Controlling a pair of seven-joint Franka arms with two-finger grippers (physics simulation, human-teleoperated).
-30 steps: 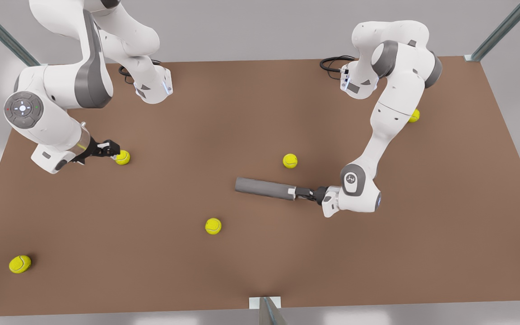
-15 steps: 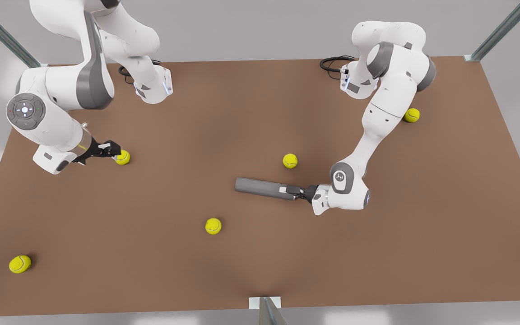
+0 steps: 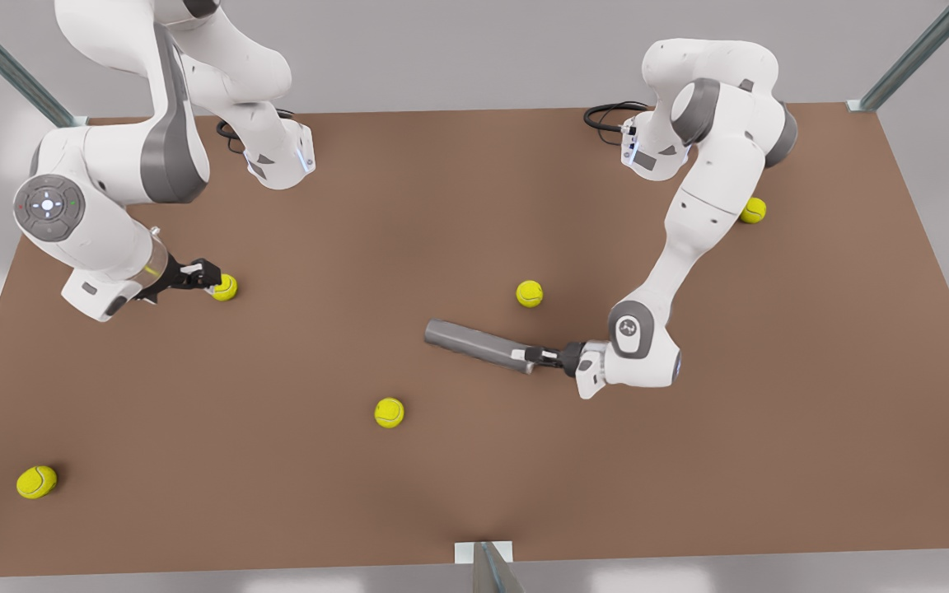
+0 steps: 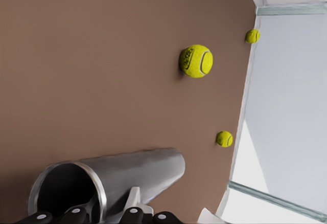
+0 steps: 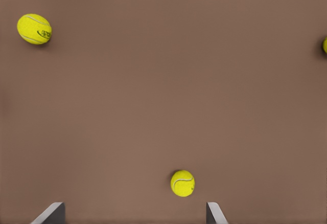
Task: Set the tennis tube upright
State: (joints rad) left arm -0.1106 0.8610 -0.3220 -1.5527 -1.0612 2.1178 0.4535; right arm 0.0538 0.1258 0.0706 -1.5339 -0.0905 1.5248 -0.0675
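The tennis tube [image 3: 474, 344] is a dark-grey metallic cylinder lying on its side on the brown table [image 3: 458, 206], right of centre in the front view. My left gripper [image 3: 534, 357] is shut on the rim of its open end, the end toward the front view's right. The left wrist view looks into the tube [image 4: 138, 170]'s open mouth, with the left gripper [image 4: 113, 203] pinching the wall, one finger inside and one outside. My right gripper [image 3: 212, 280] waits open at the front view's left, well above a yellow ball [image 3: 224, 287]. That ball [image 5: 182, 183] lies on the table far below the open right gripper [image 5: 134, 211].
Loose yellow tennis balls lie at mid-table [image 3: 529, 293], toward the front [image 3: 389, 412], near the front-left corner [image 3: 36, 482] and behind the left arm [image 3: 753, 210]. A metal post [image 3: 491, 568] stands at the front edge.
My left gripper slid onto the tube's open end and closed on its rim. The tube has turned slightly on the table. The right gripper has barely moved.
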